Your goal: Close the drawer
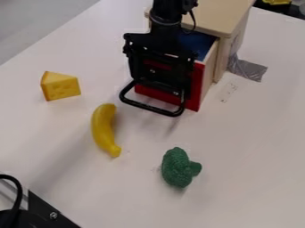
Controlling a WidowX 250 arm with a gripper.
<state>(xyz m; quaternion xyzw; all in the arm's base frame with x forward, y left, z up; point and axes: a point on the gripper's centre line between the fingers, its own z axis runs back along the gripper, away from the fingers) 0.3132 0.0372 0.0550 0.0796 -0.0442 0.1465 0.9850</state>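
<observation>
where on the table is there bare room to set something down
Right of the broccoli, below the gray tape, is the widest bare patch; another lies between the banana and the broccoli. It is crowded at the open drawer, where the gripper hangs.

White table, grey floor, soft light
From my seat I see a broad, smooth white table (256, 147) across most of the frame, its straight edge slanting past the plain grey floor (33, 22) at upper left. Silver-grey tape (250, 69) sticks to it at upper right, near faint dark smudges (226, 93). Soft, blurred shadows lie across the tabletop.
</observation>
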